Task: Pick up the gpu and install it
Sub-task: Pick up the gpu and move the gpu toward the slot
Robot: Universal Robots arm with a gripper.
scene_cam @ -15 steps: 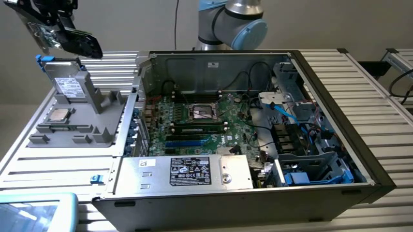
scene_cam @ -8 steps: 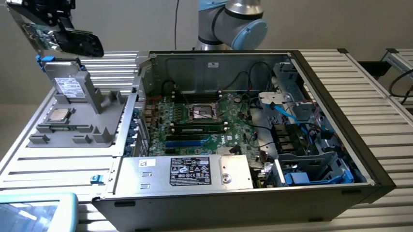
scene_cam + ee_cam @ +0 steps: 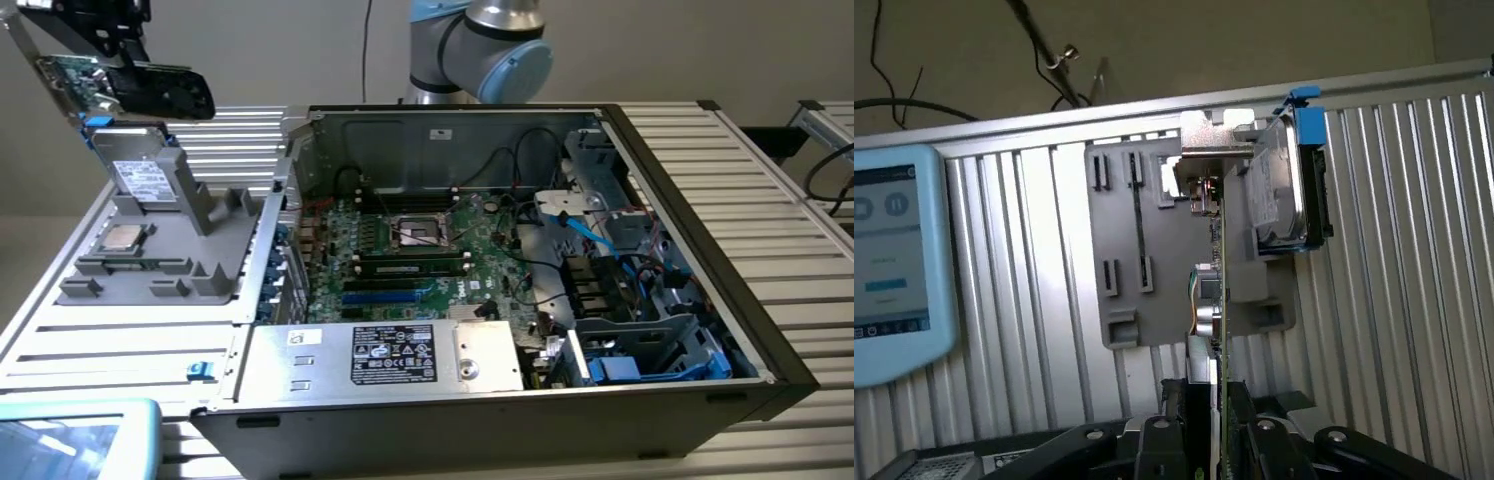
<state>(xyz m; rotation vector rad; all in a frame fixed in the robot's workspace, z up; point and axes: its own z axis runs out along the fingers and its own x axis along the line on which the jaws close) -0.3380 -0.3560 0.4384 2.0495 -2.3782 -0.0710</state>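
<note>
- A ribbed, silvery metal table (image 3: 787, 190) spreads out below the claw (image 3: 127, 68) and runs well off to the exterior view's right.
- A plain pale wall (image 3: 267, 50) stands behind the claw.
- A thin dark cable (image 3: 368, 40) hangs down that wall, near the arm's joints.
- The light is soft and even.

Arm (image 3: 470, 48): silver-grey tube joints, light-blue end caps. Black jaws, round screw heads at base.

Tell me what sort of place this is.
Most likely a robotics lab bench for computer assembly: an open computer case with its motherboard exposed sits on a ribbed metal table, a grey parts fixture stands beside it, and a robot arm holds the gpu in the air.
</note>
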